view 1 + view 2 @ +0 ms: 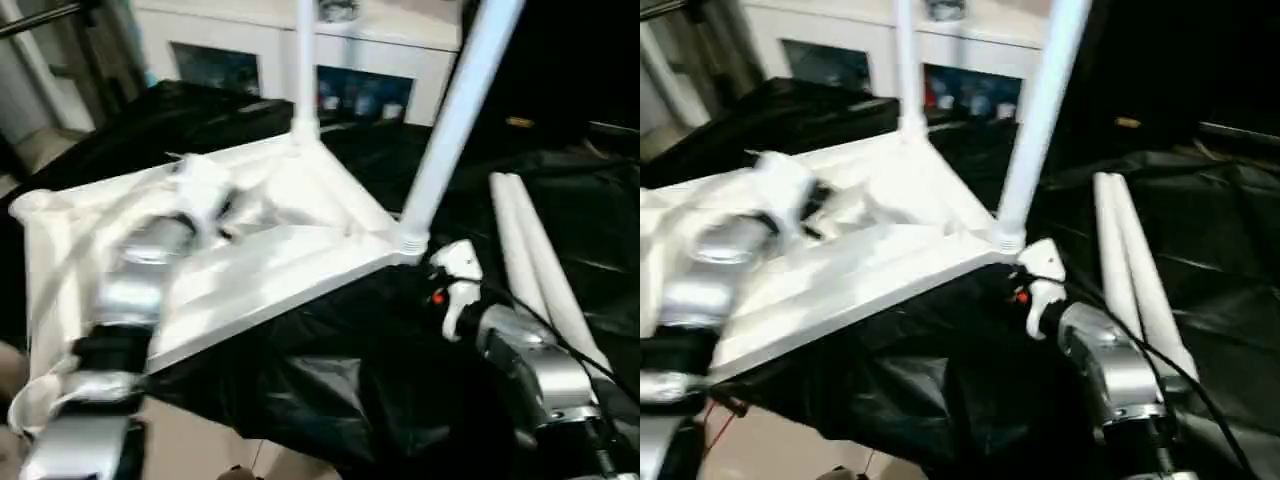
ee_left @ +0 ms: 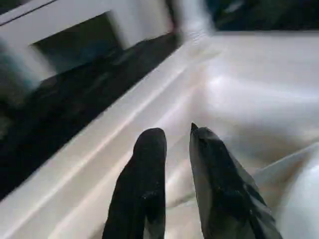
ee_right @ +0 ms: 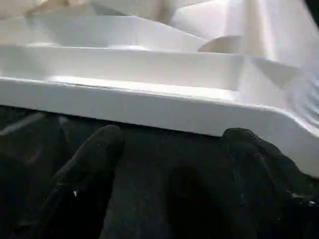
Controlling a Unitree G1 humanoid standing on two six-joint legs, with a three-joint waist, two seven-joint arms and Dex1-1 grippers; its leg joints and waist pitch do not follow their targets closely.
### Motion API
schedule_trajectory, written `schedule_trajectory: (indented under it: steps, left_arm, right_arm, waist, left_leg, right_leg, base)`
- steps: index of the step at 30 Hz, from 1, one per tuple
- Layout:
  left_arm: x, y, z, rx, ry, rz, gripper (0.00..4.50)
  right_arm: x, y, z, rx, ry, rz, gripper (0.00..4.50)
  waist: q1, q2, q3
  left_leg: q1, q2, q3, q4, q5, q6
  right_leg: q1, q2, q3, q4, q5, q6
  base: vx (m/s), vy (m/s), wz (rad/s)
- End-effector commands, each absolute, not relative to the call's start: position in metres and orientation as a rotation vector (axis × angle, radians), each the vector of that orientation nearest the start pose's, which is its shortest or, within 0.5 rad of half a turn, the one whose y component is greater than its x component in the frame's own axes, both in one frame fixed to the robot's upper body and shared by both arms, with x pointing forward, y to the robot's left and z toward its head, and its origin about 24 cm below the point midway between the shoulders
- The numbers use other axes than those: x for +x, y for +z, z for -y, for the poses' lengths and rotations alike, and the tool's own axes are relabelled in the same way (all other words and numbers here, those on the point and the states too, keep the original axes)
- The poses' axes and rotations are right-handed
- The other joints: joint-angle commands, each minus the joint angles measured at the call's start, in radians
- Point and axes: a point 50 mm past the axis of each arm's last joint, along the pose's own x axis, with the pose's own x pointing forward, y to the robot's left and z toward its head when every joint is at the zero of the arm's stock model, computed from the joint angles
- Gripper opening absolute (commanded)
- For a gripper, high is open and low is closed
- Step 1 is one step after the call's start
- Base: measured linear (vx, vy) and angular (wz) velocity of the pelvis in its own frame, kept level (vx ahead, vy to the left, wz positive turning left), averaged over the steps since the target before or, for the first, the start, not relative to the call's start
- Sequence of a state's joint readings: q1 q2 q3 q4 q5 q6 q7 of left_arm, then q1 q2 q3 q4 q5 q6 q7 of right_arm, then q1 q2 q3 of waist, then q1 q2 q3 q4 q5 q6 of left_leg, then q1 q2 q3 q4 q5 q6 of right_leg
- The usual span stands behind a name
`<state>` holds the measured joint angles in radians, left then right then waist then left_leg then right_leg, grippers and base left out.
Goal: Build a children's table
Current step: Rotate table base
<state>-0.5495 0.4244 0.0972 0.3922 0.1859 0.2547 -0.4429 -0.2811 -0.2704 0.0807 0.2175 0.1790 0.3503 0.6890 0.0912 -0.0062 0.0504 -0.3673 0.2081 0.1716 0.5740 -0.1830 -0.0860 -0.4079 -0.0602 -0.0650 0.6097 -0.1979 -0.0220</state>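
Right tool point(image 3: 169, 144) open beside tabletop point(image 1: 280, 260), spare legs point(image 1: 535, 260) near

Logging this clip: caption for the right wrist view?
Open right claw facing the upturned tabletop's edge over black sheeting.

Silver forearms point(image 1: 530, 365) with black bands and cables end in white wrists bearing black two-fingered claws point(image 2: 177, 149).

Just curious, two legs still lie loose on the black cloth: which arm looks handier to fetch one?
Probably the right: its fingers stand open beside the loose legs, while the left arm reaches over the tabletop.
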Motion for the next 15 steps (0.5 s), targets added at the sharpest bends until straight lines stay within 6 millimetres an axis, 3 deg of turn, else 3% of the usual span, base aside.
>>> schedule_trajectory:
  steps: [1, 3, 4, 5, 7, 10, 15]
  left_arm:
    - [0.339, 0.113, -0.252, 0.603, -0.157, -0.259, 0.98]
    - [0.331, 0.111, -0.264, 0.654, -0.122, -0.311, 0.71]
    - [0.329, 0.111, -0.267, 0.657, -0.11, -0.325, 0.59]
    - [0.328, 0.111, -0.268, 0.658, -0.106, -0.329, 0.49]
    - [0.323, 0.108, -0.276, 0.661, -0.082, -0.369, 0.37]
    - [0.306, 0.097, -0.291, 0.679, -0.051, -0.502, 0.16]
    - [0.295, 0.081, -0.282, 0.637, -0.165, -0.601, 0.0]
  right_arm:
    - [0.295, 0.033, 0.153, -0.047, 0.671, -0.375, 3.56]
    - [0.301, 0.031, 0.156, -0.045, 0.6, -0.394, 3.56]
    - [0.303, 0.03, 0.156, -0.043, 0.579, -0.401, 3.56]
    - [0.303, 0.03, 0.157, -0.043, 0.573, -0.403, 3.26]
    - [0.306, 0.029, 0.156, -0.025, 0.549, -0.41, 3.19]
    - [0.309, 0.029, 0.148, -0.003, 0.541, -0.427, 2.99]
    - [0.311, 0.027, 0.141, -0.006, 0.557, -0.442, 2.61]
  waist:
    - [-0.003, 0.007, -0.061]
    - [-0.003, 0.011, -0.062]
    - [-0.007, 0.01, -0.061]
    - [-0.003, 0.012, -0.062]
    - [-0.002, 0.011, -0.061]
    - [-0.004, 0.009, -0.061]
    - [-0.003, 0.012, -0.063]
  left_leg:
    - [0.006, 0.025, -0.006, -0.059, -0.107, 0.041]
    - [0.014, 0.023, -0.004, -0.057, -0.115, 0.024]
    - [0.009, 0.022, -0.005, -0.058, -0.11, 0.02]
    - [0.015, 0.023, -0.003, -0.057, -0.114, 0.016]
    - [0.008, 0.02, -0.005, -0.059, -0.113, 0.012]
    - [0.01, 0.02, -0.004, -0.058, -0.12, 0.015]
    - [0.012, 0.02, -0.004, -0.058, -0.124, 0.012]
  right_leg:
    - [0.059, -0.068, 0.045, -0.057, -0.036, -0.201]
    - [0.056, -0.068, 0.047, -0.06, -0.05, -0.195]
    - [0.057, -0.068, 0.048, -0.057, -0.042, -0.201]
    - [0.054, -0.067, 0.048, -0.059, -0.044, -0.201]
    - [0.058, -0.068, 0.049, -0.055, -0.028, -0.207]
    - [0.057, -0.068, 0.049, -0.056, -0.04, -0.198]
    - [0.055, -0.069, 0.05, -0.056, -0.046, -0.207]
  base:
    - [0.0, 0.0, 0.0]
    - [0.0, 0.0, 0.0]
    - [0.0, 0.0, 0.0]
    - [0.0, 0.0, 0.0]
    - [0.0, 0.0, 0.0]
    - [0.0, 0.0, 0.0]
    - [0.0, 0.0, 0.0]
